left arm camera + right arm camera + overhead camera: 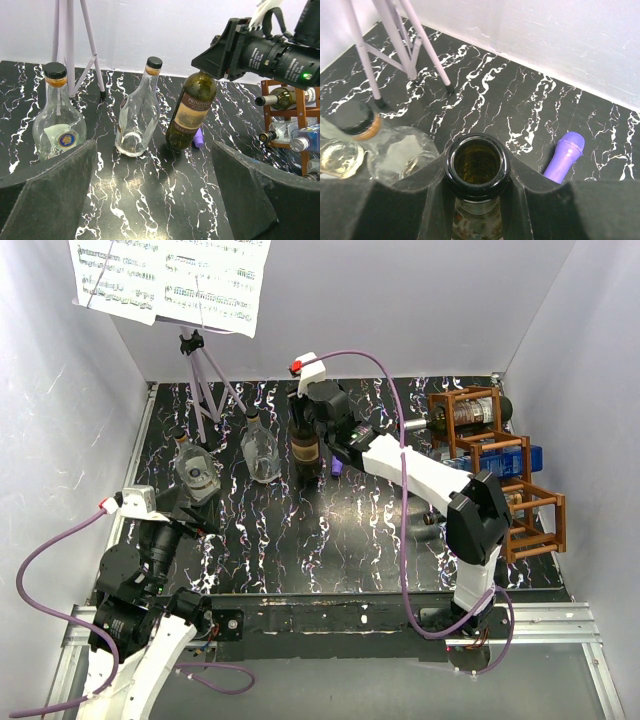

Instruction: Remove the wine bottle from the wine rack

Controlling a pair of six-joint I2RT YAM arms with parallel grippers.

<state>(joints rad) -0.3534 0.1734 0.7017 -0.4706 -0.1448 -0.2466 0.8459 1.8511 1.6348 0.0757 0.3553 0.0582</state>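
A dark green wine bottle (pixel 305 452) with a cream label stands tilted on the black marbled table, left of the reddish-brown wine rack (pixel 497 462) and apart from it. My right gripper (pixel 306 420) is shut on its neck. The right wrist view looks straight down on the open mouth of the wine bottle (pixel 477 162), clamped between the right gripper's (pixel 477 176) pads. From the left wrist the wine bottle (pixel 192 111) leans with its base low at the tabletop. My left gripper (pixel 155 192) is open and empty near the front left, well short of the bottles.
Two clear glass bottles (pixel 57 120) (pixel 137 116) stand left of the wine bottle. A purple cylinder (pixel 198 137) lies to the right of its base. The pale purple tripod music stand (pixel 200 380) stands at the back left. The rack (pixel 292 117) holds other bottles (pixel 280 97) lying on their sides.
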